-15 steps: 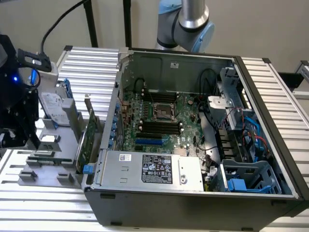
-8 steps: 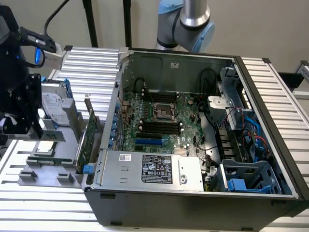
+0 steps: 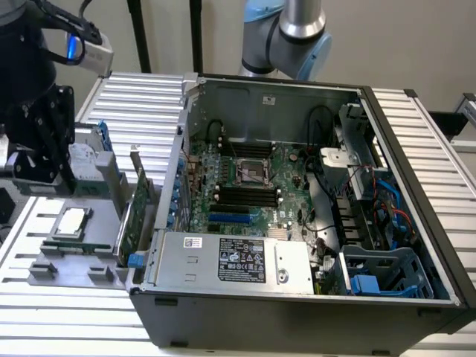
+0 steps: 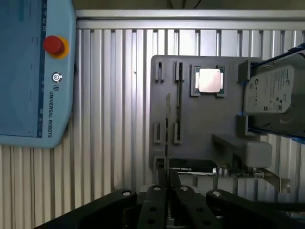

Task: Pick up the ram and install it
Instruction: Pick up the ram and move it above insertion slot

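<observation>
My gripper [image 4: 167,190] hangs above the grey parts tray [image 4: 200,124], its black fingers drawn together. They are shut on the ram [image 4: 166,143], which I see edge-on as a thin dark strip reaching out from between the fingertips over the tray's stick holders. In the exterior view the gripper [image 3: 63,175] is raised over the tray [image 3: 44,262] at the exterior view's left, beside the open computer case [image 3: 297,297]. The motherboard's long black memory slots [image 3: 245,195] lie bare near the middle of the case.
The tray also carries a square silver processor [image 4: 210,80], a hard drive [image 4: 274,95] and a green expansion card [image 3: 134,212] standing on edge by the case wall. A blue teach pendant [image 4: 28,71] lies on the ribbed table. Cables and a drive cage fill the case's right side.
</observation>
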You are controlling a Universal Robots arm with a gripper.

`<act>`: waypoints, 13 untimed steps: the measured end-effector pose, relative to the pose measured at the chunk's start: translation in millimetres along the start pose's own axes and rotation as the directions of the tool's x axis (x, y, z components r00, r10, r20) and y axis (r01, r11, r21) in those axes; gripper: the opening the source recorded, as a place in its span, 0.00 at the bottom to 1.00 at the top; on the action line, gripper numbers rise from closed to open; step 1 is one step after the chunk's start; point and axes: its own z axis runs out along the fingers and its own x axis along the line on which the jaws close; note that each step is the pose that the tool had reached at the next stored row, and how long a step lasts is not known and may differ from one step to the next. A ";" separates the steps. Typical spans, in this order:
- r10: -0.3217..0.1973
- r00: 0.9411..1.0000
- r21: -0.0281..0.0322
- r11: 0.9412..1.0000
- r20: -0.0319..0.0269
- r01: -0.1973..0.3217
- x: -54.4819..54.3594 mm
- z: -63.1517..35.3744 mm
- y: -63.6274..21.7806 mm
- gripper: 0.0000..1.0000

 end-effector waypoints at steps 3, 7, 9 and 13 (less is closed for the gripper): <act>0.000 1.000 0.000 1.000 0.000 0.000 -1.5 -7.3 -12.0 0.00; 0.000 1.000 0.000 1.000 0.000 0.000 -4.1 -13.2 -28.8 0.00; 0.000 1.000 0.000 1.000 0.000 0.000 -5.4 -15.5 -37.0 0.00; 0.000 1.000 0.000 1.000 0.000 0.000 -7.7 -18.9 -54.6 0.00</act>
